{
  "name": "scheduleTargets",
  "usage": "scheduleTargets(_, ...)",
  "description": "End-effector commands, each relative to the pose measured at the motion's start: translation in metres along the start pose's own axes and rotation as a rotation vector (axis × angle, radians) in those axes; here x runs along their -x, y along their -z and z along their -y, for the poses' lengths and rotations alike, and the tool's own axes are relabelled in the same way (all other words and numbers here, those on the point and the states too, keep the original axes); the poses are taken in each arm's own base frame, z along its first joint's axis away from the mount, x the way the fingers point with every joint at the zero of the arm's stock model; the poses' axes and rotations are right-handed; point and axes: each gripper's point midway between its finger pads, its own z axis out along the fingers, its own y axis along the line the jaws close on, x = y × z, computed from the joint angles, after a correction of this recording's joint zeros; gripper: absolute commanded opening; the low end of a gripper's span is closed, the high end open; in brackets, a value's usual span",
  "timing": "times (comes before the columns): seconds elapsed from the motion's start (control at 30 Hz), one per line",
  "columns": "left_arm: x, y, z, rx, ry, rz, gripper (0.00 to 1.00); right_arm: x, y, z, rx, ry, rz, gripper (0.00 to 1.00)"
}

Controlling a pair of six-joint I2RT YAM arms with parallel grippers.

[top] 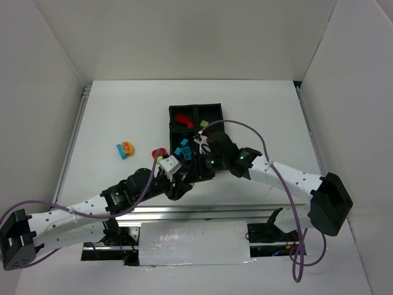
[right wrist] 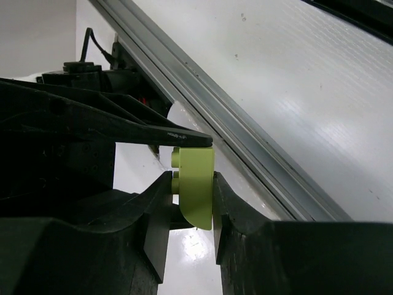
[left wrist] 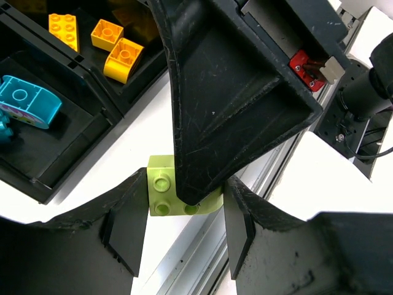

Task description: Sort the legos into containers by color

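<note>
Lime brick [right wrist: 196,190] is getting clamped by the right gripper [right wrist: 193,185] and pinched by the left gripper [left wrist: 184,187] too, near the tray [left wrist: 67,166].

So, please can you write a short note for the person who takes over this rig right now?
Grippers: left gripper and right gripper are both shut on the same lime green brick, outside the black tray.
Done: red bricks, cyan bricks and orange-yellow bricks lie in separate compartments.
To do: one gripper should probably let go, then the lime green brick goes to its own compartment. After that, the loose red brick, blue brick and orange piece left of the tray.
</note>
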Motion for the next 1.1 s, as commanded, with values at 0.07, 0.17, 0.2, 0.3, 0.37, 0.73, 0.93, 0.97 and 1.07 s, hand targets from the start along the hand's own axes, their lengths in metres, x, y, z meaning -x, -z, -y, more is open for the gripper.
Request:
scheduleTargets(0.07,0.042,0.003,0.004,0.002,-0.023,0.146,0.14,-0.001,0.001,-0.020,0.080,0.032,-0.009,0.07)
scheduleTargets(0.17,0.040,0.003,0.001,0.015,-0.021,0.141,0.20,0.000,0.002,-0.024,0.096,0.032,-0.004,0.00)
scheduleTargets(0.2,0.041,0.004,0.001,0.019,-0.019,0.144,0.23,0.001,0.003,-0.024,0.096,0.031,0.002,0.00)
scheduleTargets(0.3,0.039,0.003,-0.003,0.039,-0.006,0.142,0.70,0.003,0.004,-0.027,0.103,0.033,0.012,0.00)
scheduleTargets(0.37,0.040,0.003,-0.011,0.091,0.018,0.146,0.99,0.005,0.004,-0.026,0.097,0.033,0.023,0.00)
scheduleTargets(0.73,0.072,0.036,-0.059,0.480,0.234,0.138,0.99,0.109,0.027,0.033,-0.119,-0.032,0.282,0.00)
scheduleTargets(0.93,0.078,0.080,-0.085,0.738,0.394,0.123,1.00,0.187,0.041,0.086,-0.358,-0.078,0.431,0.00)
scheduleTargets(0.97,0.067,0.089,-0.091,0.800,0.377,0.071,1.00,0.196,0.037,0.107,-0.418,-0.099,0.432,0.00)
scheduleTargets(1.07,0.064,0.095,-0.089,0.824,0.377,-0.001,1.00,0.232,0.040,0.142,-0.583,-0.122,0.468,0.00)
